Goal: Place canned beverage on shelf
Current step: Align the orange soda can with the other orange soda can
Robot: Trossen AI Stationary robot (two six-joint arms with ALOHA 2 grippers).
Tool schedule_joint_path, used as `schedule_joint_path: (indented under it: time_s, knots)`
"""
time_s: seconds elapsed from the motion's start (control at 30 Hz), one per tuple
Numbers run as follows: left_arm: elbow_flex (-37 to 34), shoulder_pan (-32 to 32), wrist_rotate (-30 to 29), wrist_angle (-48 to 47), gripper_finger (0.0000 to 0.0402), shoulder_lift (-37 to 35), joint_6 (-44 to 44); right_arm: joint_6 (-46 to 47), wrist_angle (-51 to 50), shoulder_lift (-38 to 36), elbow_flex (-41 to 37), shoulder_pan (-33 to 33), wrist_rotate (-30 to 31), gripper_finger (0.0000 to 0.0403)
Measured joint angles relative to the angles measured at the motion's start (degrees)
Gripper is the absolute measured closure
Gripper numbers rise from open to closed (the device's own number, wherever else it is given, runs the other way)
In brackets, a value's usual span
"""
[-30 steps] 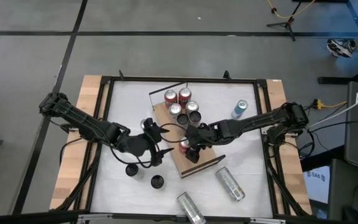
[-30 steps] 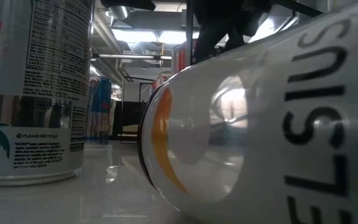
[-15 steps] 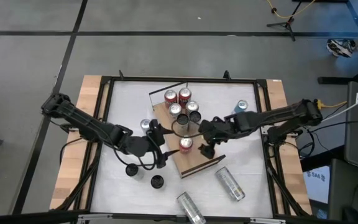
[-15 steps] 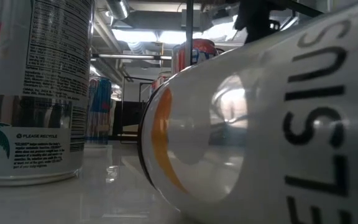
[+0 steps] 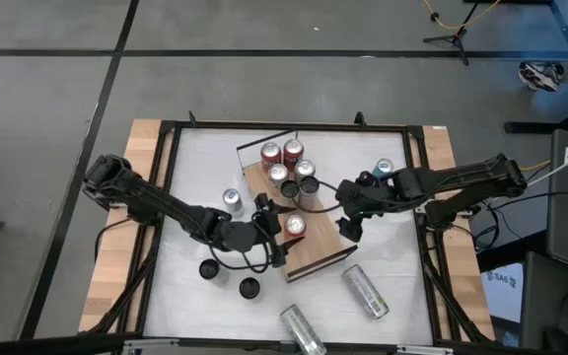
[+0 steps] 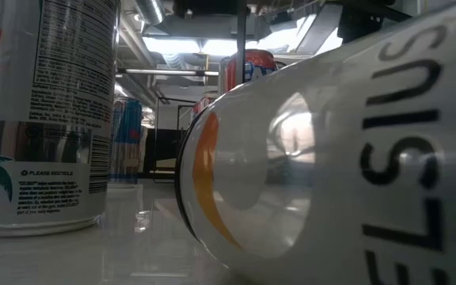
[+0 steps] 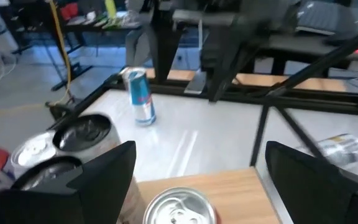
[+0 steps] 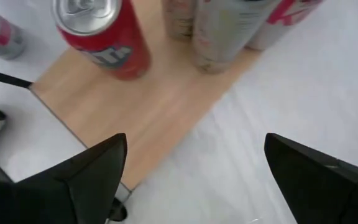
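High view: the red can (image 5: 294, 226) stands upright on the shelf (image 5: 316, 251), toward its 6 o'clock end, with six more cans (image 5: 288, 164) clustered at 12. The right gripper (image 5: 349, 226), released and empty, sits just off the board's 3 o'clock edge; the left gripper (image 5: 269, 229), also spread wide, flanks the red can at 9. This placement looks finished; next likely the left gripper closes in on the red can.
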Motion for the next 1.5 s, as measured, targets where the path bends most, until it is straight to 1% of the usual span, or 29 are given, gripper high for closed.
schedule_joint_path:
  time_s: [0.1, 0.37, 0.7, 1.0, 1.5]
  knots:
    - [0.00, 1.03, -0.44, -0.07, 0.0049, 1.76, -1.20, 0.00, -1.25, -0.69, 0.00, 0.00, 1.28, 0.0029]
    - [0.00, 1.91, -0.60, -0.30, 0.0049, 4.69, -1.22, 0.02, -1.58, -0.75, 0.00, 0.00, 1.30, 0.0029]
    - [0.00, 1.89, -0.66, -2.79, 0.0049, 4.79, -1.36, 0.09, -1.58, -0.73, 0.00, -0.02, 1.30, 0.0029]
    - [0.00, 1.89, -0.68, -7.27, 0.0050, 4.79, -5.79, 0.09, -1.54, -0.73, 0.00, -0.02, 1.30, 0.0029]
    - [0.00, 1.87, -0.47, -7.56, 0.0050, 4.79, -7.23, -0.02, -1.47, -0.73, 0.00, -0.02, 1.30, 0.0029]
